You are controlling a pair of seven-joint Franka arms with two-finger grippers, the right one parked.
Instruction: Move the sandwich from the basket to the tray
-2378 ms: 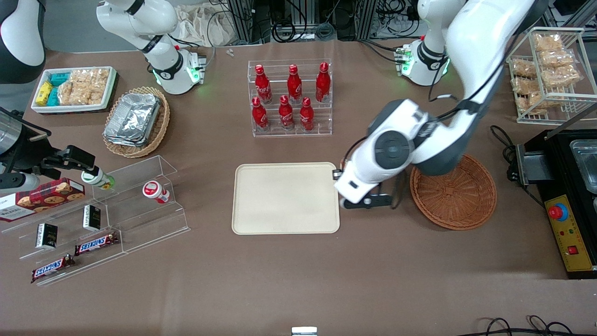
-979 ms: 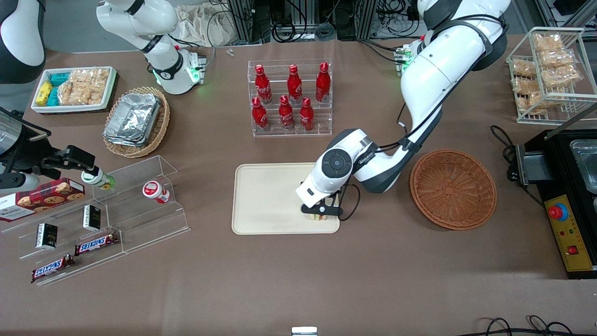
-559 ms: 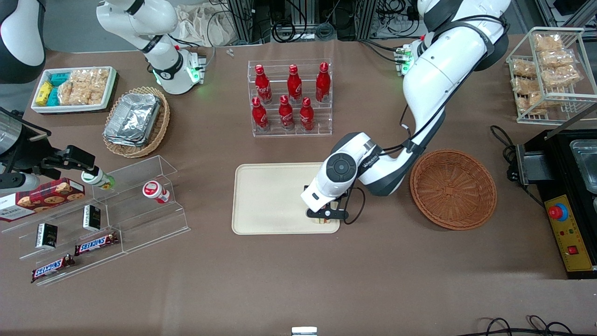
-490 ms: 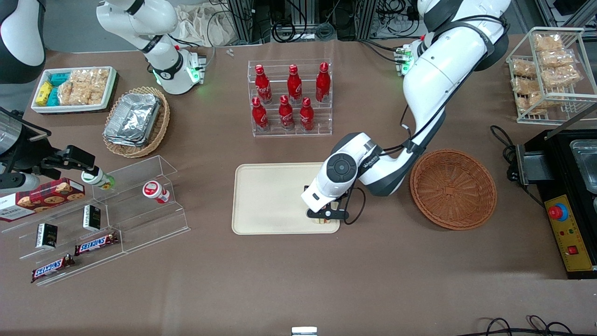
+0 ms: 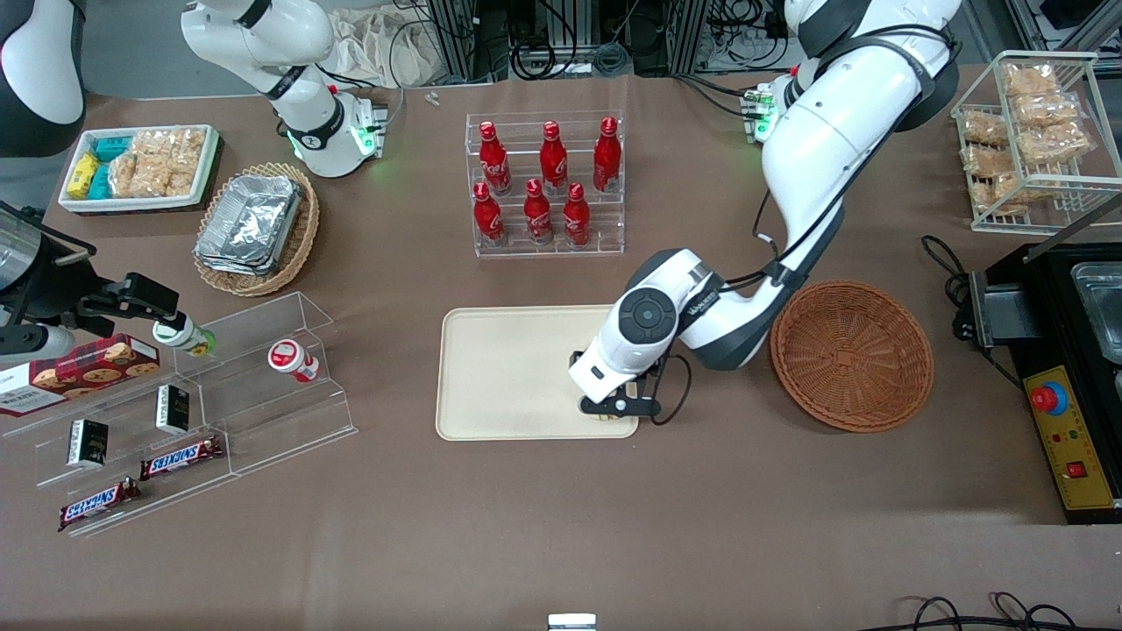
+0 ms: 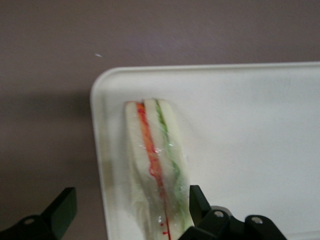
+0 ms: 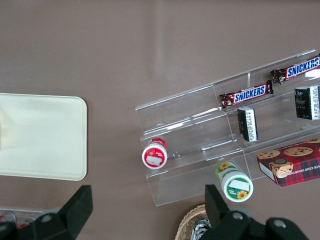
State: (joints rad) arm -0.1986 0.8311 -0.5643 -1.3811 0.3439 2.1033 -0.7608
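The triangular white-bread sandwich (image 6: 157, 170) with its orange and green filling layers lies on the flat cream-beige rectangular tray (image 5: 517, 368), in the corner nearest the front camera at the working arm's end, close along the tray's short rim. The left arm's black two-finger hand (image 5: 614, 408) hangs directly over it with its fingers (image 6: 198, 200) spread wide — one stands just beside the sandwich on the green-layer side, the other is well apart from it, out over the brown worktop (image 5: 561, 526). Neither visibly presses the bread. The round reddish-brown woven wicker basket (image 5: 851, 355) sits empty on the worktop, near the tray toward the working arm's end. Earlier the hand was higher up and nearly closed, by the tray's short rim; since then it has come down over this corner and opened wide.
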